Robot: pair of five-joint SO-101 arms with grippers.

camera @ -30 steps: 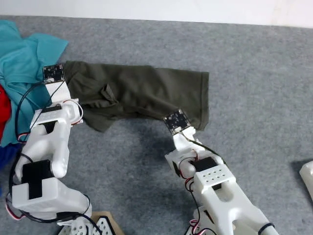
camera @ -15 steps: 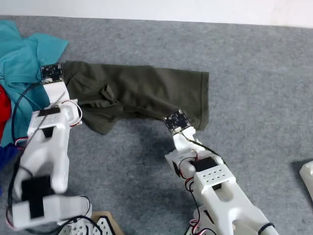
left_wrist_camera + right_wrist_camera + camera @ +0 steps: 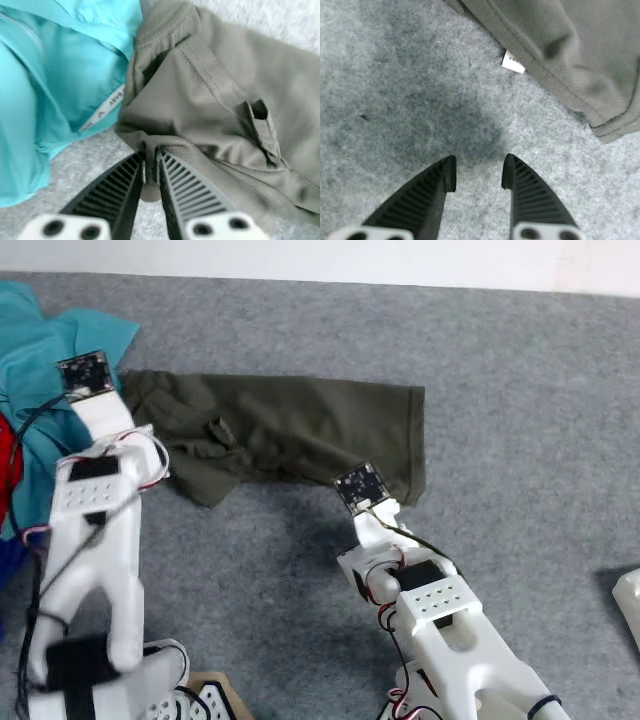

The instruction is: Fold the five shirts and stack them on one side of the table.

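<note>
Olive mesh-knit shirt [image 3: 300, 425] lying creased on grey felt table [image 3: 520, 390] | left gripper [image 3: 150, 167] clamping its bunched edge, fingers nearly together | right gripper [image 3: 478, 175] hovering over felt, fingers apart.

I see the table [image 3: 540, 380] covered in a grey, carpet-like felt with a soft, even light on it. A pale white strip [image 3: 400, 258] runs along its far edge.

Teal shirt [image 3: 30, 350] and red shirt [image 3: 6, 465] run past the high view's edge.
</note>
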